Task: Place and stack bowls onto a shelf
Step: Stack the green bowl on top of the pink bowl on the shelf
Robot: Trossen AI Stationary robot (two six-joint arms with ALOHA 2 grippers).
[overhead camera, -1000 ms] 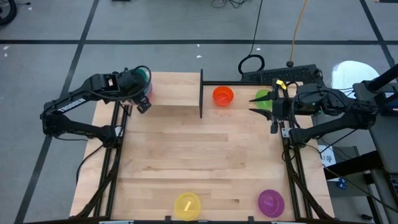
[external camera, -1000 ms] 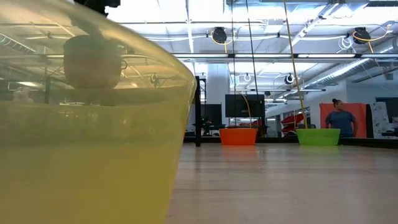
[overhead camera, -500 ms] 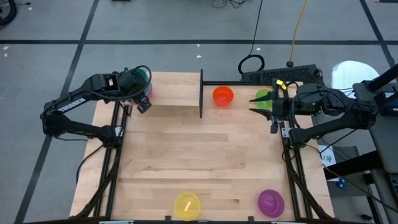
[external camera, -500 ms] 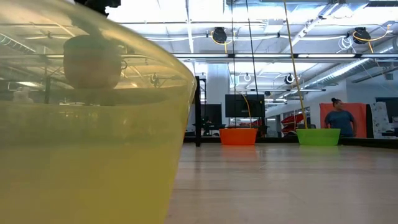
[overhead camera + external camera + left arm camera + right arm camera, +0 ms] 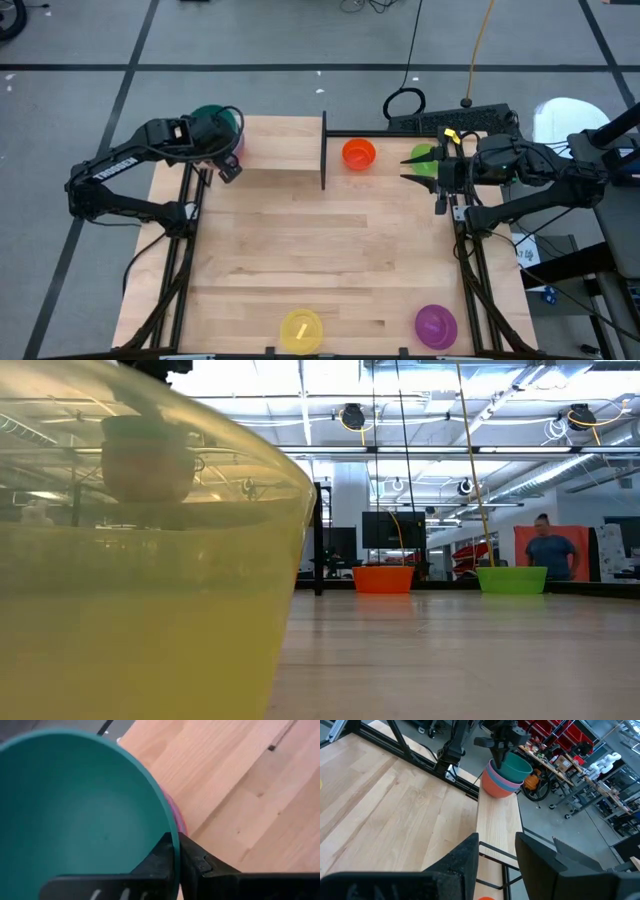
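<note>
At the far left corner of the bench (image 5: 300, 250), the left hand (image 5: 176, 851) is clamped on the rim of the teal bowl (image 5: 75, 815), one finger inside the rim and one outside. That bowl sits on top of a stack (image 5: 501, 781) at the left end of the shelf (image 5: 280, 150); beneath it the right wrist view shows a blue, a pink and an orange bowl nested together. The shelf's pale board runs rightward to its thin black upright (image 5: 323, 150).

Just past the upright, the orange bowl (image 5: 358, 153) rests on the bench. Further right, the green bowl (image 5: 424, 158) sits near the right hand (image 5: 440, 180), whose fingers stand apart and hold nothing; it hovers by the bench's right edge, facing the shelf.

Along the near edge, the yellow bowl (image 5: 301, 329) lies left of the purple bowl (image 5: 436, 324), the two well apart. In the low view the yellow bowl fills the left of the picture. A person (image 5: 547, 547) stands far off in the room behind.
</note>
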